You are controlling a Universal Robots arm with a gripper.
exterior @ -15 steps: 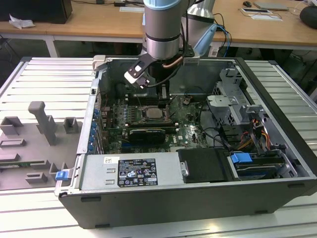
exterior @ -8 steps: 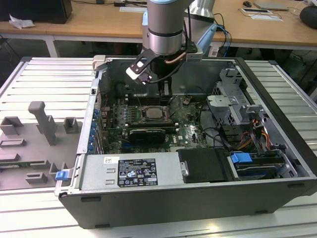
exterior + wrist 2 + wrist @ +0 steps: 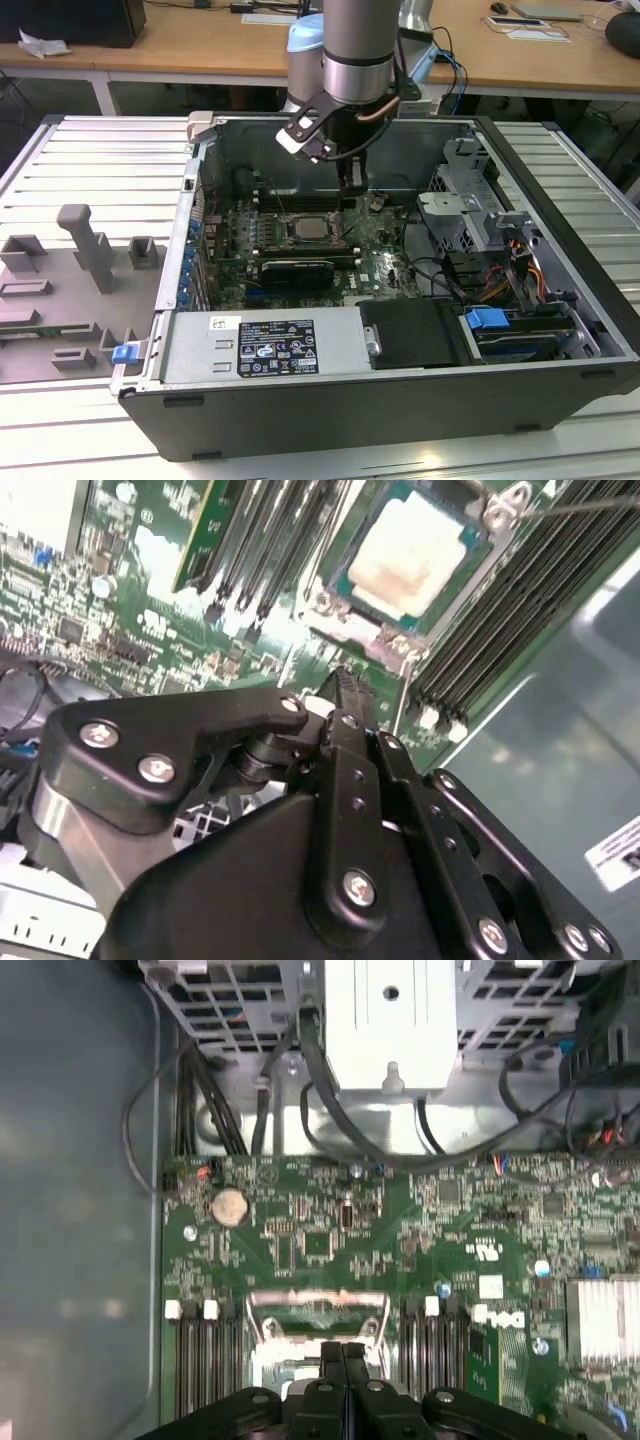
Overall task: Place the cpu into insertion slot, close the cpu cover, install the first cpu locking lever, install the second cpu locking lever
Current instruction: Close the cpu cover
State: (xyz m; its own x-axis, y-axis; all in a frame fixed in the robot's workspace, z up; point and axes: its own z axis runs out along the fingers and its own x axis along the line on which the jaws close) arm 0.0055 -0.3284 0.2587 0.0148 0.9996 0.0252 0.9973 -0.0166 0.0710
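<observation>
The cpu (image 3: 415, 555), with its pale metal top, lies in the insertion slot (image 3: 308, 228) on the green motherboard. The silver cpu cover (image 3: 350, 615) lies down around it, its window showing the chip. My gripper (image 3: 352, 185) hangs just above the slot's edge on the exterior view's right. In the first wrist view the black fingers (image 3: 330, 1360) are pressed together over the socket frame (image 3: 318, 1305), with nothing between them. A thin metal locking lever (image 3: 400, 695) runs beside the gripper (image 3: 340, 680). Another thin lever (image 3: 580, 505) stands raised at the slot's far side.
Memory slots (image 3: 250, 540) flank the socket on both sides. A black graphics card (image 3: 295, 270) lies nearer the power supply (image 3: 260, 345). The drive cage (image 3: 470, 200) and cable bundles (image 3: 500, 275) fill the case on the exterior view's right. Grey fixtures (image 3: 90, 245) stand outside the case.
</observation>
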